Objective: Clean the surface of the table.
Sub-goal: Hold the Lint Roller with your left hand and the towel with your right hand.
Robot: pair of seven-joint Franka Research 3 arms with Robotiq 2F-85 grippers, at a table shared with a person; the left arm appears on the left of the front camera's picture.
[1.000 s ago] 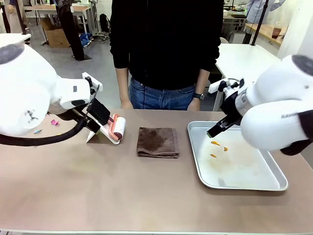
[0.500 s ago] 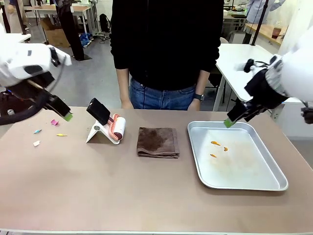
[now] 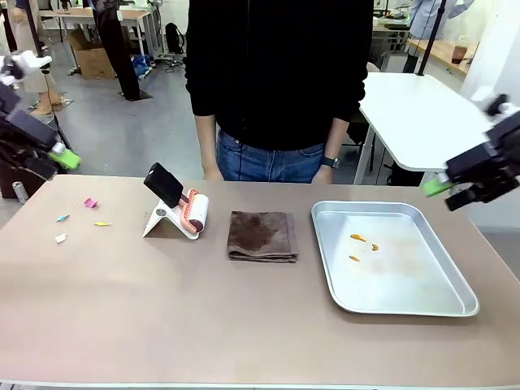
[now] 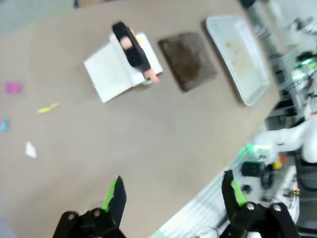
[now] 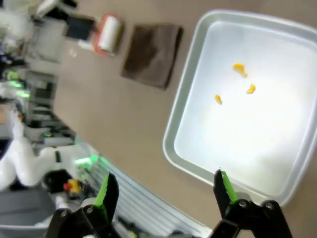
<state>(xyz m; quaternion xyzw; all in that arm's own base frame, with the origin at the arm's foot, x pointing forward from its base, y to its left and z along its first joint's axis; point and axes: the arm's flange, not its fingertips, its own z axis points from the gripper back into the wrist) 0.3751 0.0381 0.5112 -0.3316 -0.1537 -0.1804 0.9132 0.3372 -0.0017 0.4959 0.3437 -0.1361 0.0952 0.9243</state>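
Observation:
The taupe table (image 3: 244, 325) carries small paper scraps at its left: pink (image 3: 90, 202), blue (image 3: 62, 218), yellow (image 3: 101, 223) and white (image 3: 60, 238). My left gripper (image 3: 58, 154) hangs open beyond the table's left end, high above those scraps. In the left wrist view the left gripper (image 4: 173, 193) stands open and empty over the table (image 4: 148, 139), with the scraps (image 4: 48, 107) far below. My right gripper (image 3: 445, 193) is open off the right end, above the metal tray (image 3: 406, 305). The right gripper (image 5: 166, 191) holds nothing, and the tray (image 5: 171, 144) lies beneath it.
A lint roller (image 3: 193, 211) rests on a white stand beside a folded brown cloth (image 3: 262, 236) at mid-table. Three orange bits (image 3: 357, 238) lie in the tray. A person in a black top stands at the far edge, hands down.
Both arms have drawn back from over the table, the left out to the far left, the right out to the far right and up. Both grippers stayed open.

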